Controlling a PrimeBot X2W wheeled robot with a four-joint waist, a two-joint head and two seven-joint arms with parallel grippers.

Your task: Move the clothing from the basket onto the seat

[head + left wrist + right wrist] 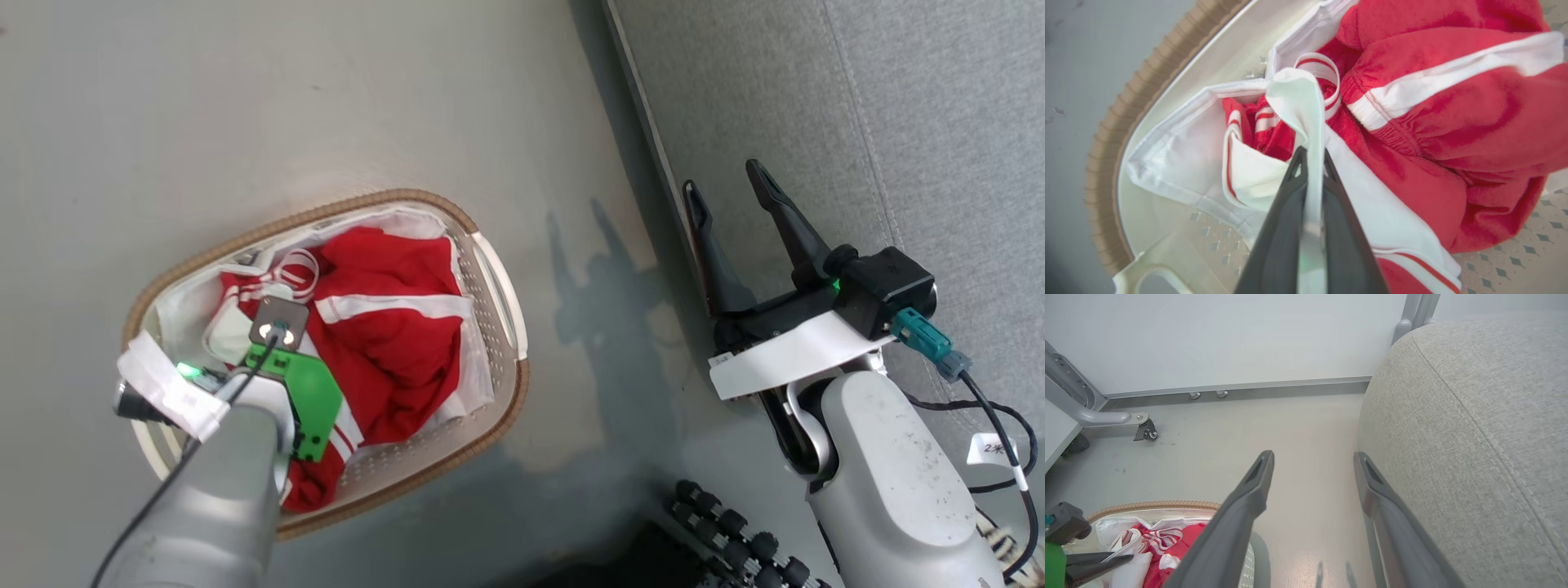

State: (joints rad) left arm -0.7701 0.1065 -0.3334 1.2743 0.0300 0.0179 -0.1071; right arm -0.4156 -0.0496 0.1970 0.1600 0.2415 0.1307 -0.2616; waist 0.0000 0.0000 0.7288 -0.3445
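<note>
Fingers of my left gripper [1310,154] pinch a white banded fold of the crumpled red, white-striped clothing [392,343] heaped in the perforated cream basket [492,343] on the floor [245,98]; fingers of my right gripper [722,176] gape wide beside the grey woven seat [898,122].

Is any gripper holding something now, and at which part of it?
The left gripper pinches a white fold of the clothing inside the basket. The right gripper is open, holding nothing.
</note>
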